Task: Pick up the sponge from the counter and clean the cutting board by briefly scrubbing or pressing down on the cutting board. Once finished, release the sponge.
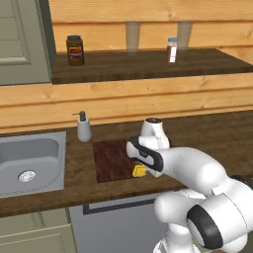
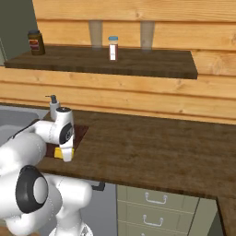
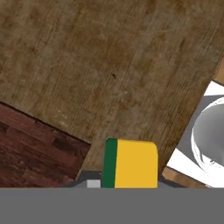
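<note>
Sponge at the front right corner of the cutting board, held in the pincer.

The sponge (image 1: pixel 139 171) is held between the fingers, raised above the counter by the near right corner of the cutting board (image 1: pixel 111 160). The pincer (image 2: pixel 67 154) is closed on it. Judged light, soft and compressible: it should yield under pressure, not slip, and carries no breakage risk. Best hold is across the two narrow yellow flanks, mid-length, leaving the broad face free to press. In the hand view the green scrubbing face (image 3: pixel 110 162) runs as a strip along one side. The long axis appears to lie roughly parallel to that strip, though its full length is cut off.
</note>
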